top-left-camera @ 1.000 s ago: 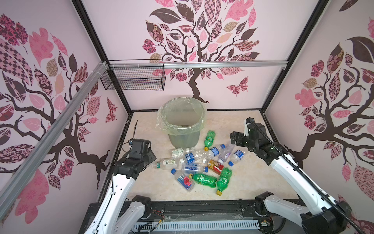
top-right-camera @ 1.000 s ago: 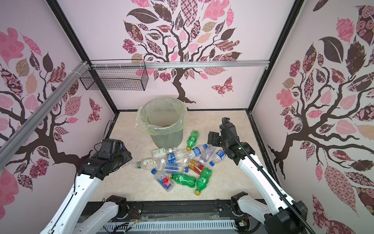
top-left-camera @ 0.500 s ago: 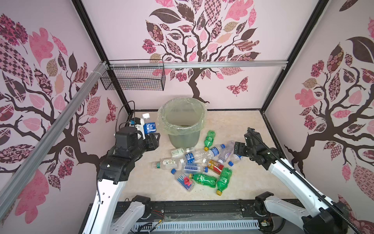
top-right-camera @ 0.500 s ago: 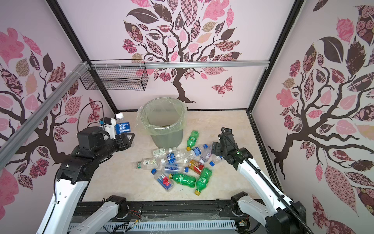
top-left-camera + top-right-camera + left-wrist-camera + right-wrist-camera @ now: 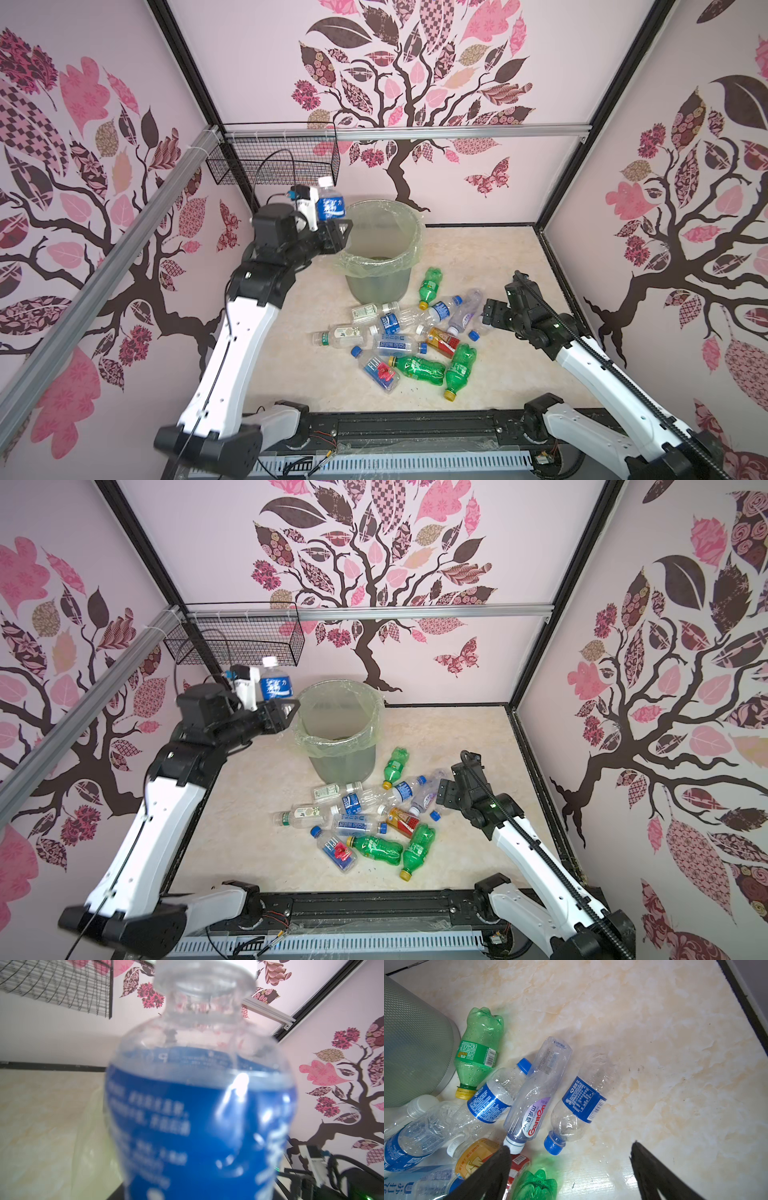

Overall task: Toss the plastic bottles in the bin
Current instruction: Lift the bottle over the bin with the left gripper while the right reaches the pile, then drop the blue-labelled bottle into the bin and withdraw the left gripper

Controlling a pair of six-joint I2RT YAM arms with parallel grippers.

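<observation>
1. One blue-labelled bottle (image 5: 330, 204) is being held up, upright, at the left hand (image 5: 336, 232). It is above rim height, at the left side of the bin (image 5: 376, 286).
2. Its lower end is being hidden by the fingers, but the left hand is clamping it.
3. The other plastic bottles (image 5: 399, 336) are lying in a heap on the desk (image 5: 478, 257), in front of the bin.
4. The right hand (image 5: 571, 1147) is being hung low over the heap's right edge, jaws spread wide and empty. A clear blue-capped bottle (image 5: 581, 1103) is being framed just ahead of them.
5. Step judged in hand: the drop of the raised bottle into the bin.
6. Next move, as judged: the bottle is to be carried fully over the mouth before release. The right hand is then to be lowered and closed across the blue-capped bottle's body.
</observation>
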